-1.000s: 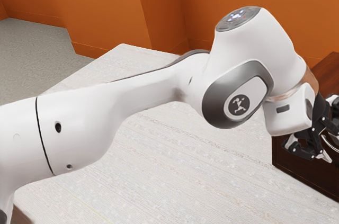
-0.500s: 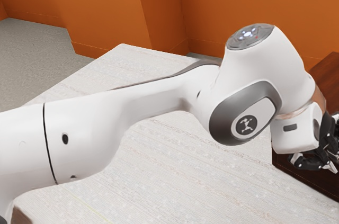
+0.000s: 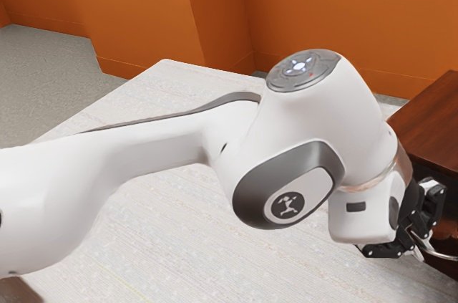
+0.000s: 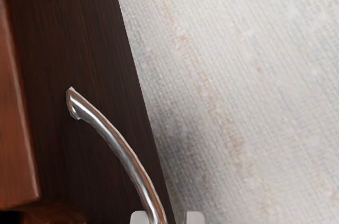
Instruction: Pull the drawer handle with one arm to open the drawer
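- Exterior view: spotted the gripper (image 3: 405, 240) low at the exterior view's right, hard up against the dark wooden cabinet (image 3: 429, 120), with the silver drawer handle (image 3: 438, 253) poking out just beside it. Could tell from the wrist view that the jaws stood open.
- Wrist view: saw the curved drawer handle (image 4: 114, 142) standing off the dark drawer front (image 4: 69, 49), pale table (image 4: 238, 102) alongside.

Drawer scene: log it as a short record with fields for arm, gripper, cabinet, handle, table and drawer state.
arm: white arm, reaching toward the exterior view's right
gripper: black gripper, low at the cabinet's front
cabinet: dark wooden cabinet at the exterior view's right edge
handle: curved silver handle on the dark drawer front, running toward the gripper
table: pale textured tabletop
drawer state: cannot tell whether open or shut
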Controlling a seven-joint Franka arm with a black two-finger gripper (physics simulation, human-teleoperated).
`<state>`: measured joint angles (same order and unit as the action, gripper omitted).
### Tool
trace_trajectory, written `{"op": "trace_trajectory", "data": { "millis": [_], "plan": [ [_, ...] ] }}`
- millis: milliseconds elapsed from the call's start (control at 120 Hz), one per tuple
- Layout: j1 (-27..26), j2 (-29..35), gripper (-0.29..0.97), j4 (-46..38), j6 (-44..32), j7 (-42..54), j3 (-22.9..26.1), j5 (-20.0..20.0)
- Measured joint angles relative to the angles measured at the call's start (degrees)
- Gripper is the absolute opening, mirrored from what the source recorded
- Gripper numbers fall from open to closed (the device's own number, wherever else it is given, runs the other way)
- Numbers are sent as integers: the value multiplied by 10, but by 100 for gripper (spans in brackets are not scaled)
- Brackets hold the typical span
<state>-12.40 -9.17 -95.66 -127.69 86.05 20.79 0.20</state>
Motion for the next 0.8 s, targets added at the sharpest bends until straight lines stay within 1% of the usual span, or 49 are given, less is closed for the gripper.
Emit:
{"op": "trace_trajectory", "data": {
  "millis": [200, 300, 492, 800],
  "plan": [
    [-3, 41, -6, -44, -3, -4, 0, -11],
    [-2, 61, -10, -66, -4, -5, 0, -21],
    [-2, 96, -11, -104, -9, -7, 1, -40],
    [-9, 142, -11, -152, -15, -9, -2, -48]
  ]
}}
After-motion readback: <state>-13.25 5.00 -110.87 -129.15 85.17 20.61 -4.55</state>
